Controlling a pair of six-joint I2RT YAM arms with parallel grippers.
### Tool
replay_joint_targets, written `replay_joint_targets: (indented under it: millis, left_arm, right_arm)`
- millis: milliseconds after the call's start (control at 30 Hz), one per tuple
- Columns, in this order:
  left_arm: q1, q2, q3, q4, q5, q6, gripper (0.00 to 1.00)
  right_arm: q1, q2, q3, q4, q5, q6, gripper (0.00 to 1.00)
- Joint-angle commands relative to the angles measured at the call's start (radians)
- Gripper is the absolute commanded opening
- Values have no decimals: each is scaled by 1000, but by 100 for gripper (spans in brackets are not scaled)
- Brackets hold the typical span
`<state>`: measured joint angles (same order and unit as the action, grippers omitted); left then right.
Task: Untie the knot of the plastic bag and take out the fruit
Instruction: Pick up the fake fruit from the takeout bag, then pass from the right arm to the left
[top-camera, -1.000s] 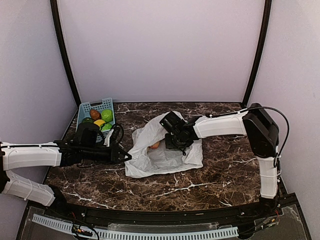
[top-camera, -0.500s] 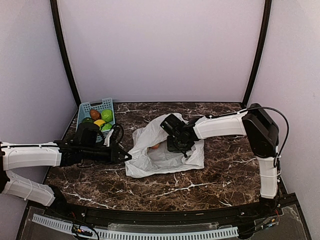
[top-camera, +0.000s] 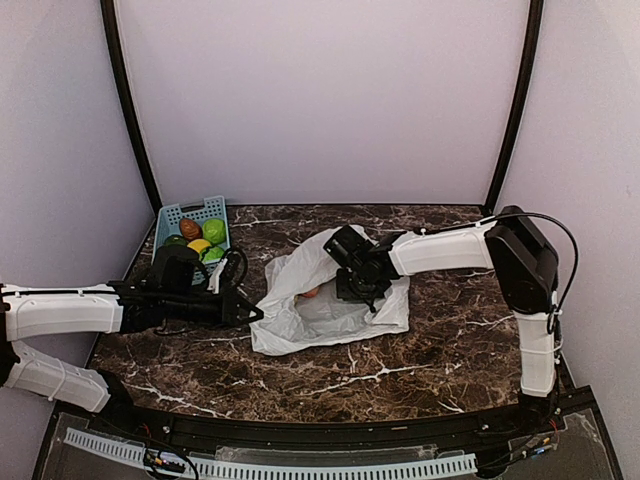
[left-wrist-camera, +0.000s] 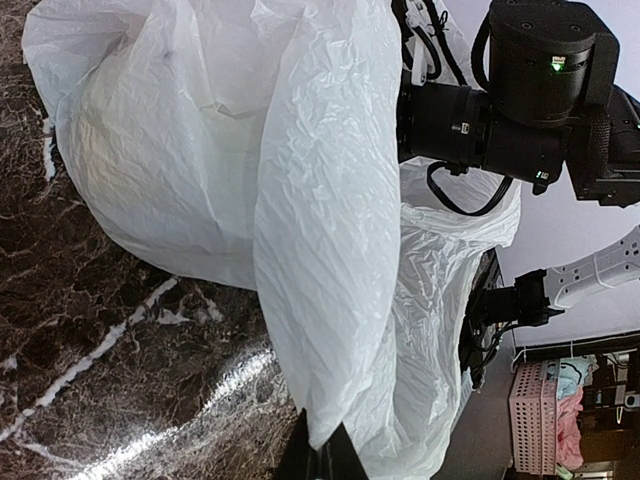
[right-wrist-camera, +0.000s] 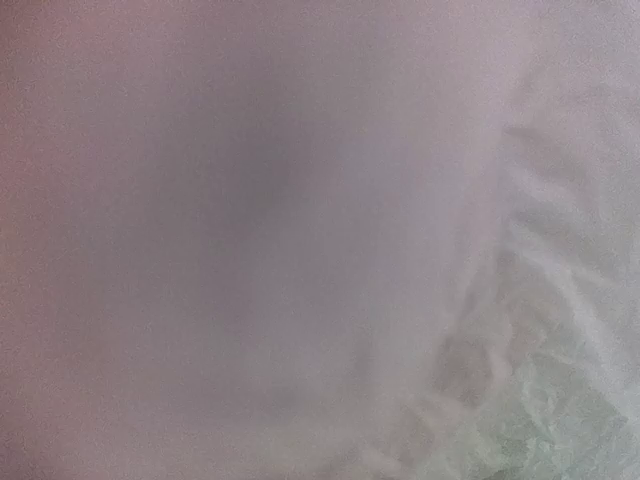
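The white plastic bag (top-camera: 325, 315) lies open in the middle of the table and takes up the middle of the left wrist view (left-wrist-camera: 330, 200). My left gripper (top-camera: 256, 314) is shut on the bag's left edge, the plastic pinched between its dark fingertips (left-wrist-camera: 322, 452). My right gripper (top-camera: 350, 288) reaches down into the bag's mouth with its jaws hidden by plastic. The right wrist view shows only blurred white film. One orange-tan fruit (top-camera: 312, 292) shows inside the bag, just left of the right gripper. The knot is out of view.
A small blue lattice basket (top-camera: 207, 208) stands at the back left and holds a brown-orange fruit (top-camera: 190, 228), a green one (top-camera: 214, 231) and a yellow one (top-camera: 199, 246). Lilac walls and dark posts close in the table.
My right gripper has pushed a little further right and down into the bag, and the plastic around it has shifted. The left arm has stayed still.
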<state>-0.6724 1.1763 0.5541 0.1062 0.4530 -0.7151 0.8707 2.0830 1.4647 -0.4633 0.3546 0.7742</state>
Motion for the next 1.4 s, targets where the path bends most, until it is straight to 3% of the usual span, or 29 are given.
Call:
replay_joint_targets:
  millis: [0,300,533,633,700,767,900,1067,1367]
  left_arm:
    - [-4,-16,-20,8,12,3,1]
    - [-3,-19,-22,8,6,5,1]
    - [-4,-39,2,-13,2,10,3]
    - [-4,-60,17,-40,-18,20,18]
    - [-3,-71,32,-64,-30,33,43]
    - [-3,-80,51,-92,-42,51,59]
    - [-4,-101,94,-183,-71,103,76]
    - [-4,-138,140,-313,-142,169,83]
    - [-4,-227,223,-474,-249,312,85]
  right_arm:
    - [-15,19,15,13,-5,14,22]
    - [-15,-10,-4,24,-7,12,2]
    - [-12,-158,-106,114,-103,-85,1]
    - [-10,-229,-157,132,-168,-110,1]
    - [-11,-270,-190,134,-223,-118,1]
    - [-9,-301,-215,135,-280,-128,1]
    - [6,-343,-239,138,-391,-160,1]
    - [61,-367,-214,129,-468,-226,1]
    - [125,-445,-168,94,-558,-296,1]
